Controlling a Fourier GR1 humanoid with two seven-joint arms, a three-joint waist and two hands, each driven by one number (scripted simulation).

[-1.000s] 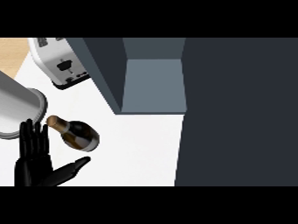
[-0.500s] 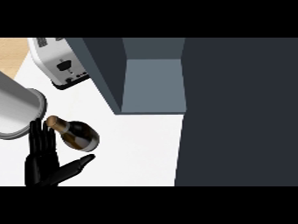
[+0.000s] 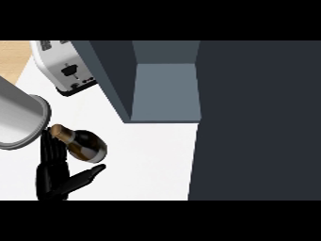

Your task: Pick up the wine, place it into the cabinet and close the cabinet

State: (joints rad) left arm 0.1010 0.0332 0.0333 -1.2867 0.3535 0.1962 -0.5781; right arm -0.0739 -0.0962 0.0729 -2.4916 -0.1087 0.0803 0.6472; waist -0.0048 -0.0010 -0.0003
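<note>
The wine bottle (image 3: 85, 144), dark with a brown neck and a pale label, is on the white counter (image 3: 149, 160) at the lower left. My left hand (image 3: 54, 175) is right beside it. Its straight fingers (image 3: 52, 149) lie along the bottle's left side, and the thumb (image 3: 88, 173) reaches out just below the bottle. The hand is open and not curled round the bottle. A grey cylinder stands at the left edge. The cabinet (image 3: 166, 89) stands open at the upper middle, showing its grey-blue inside. My right hand does not show.
A white toaster (image 3: 64, 70) stands at the back left, close to the cabinet's left wall (image 3: 110, 75). A large dark panel (image 3: 263, 122), probably the cabinet's open door, covers the right side. Wooden floor (image 3: 3, 59) shows at the upper left.
My left hand has shifted right, up against the bottle, and the thumb now lies under the bottle's lower side. The bottle has stayed where it was.
</note>
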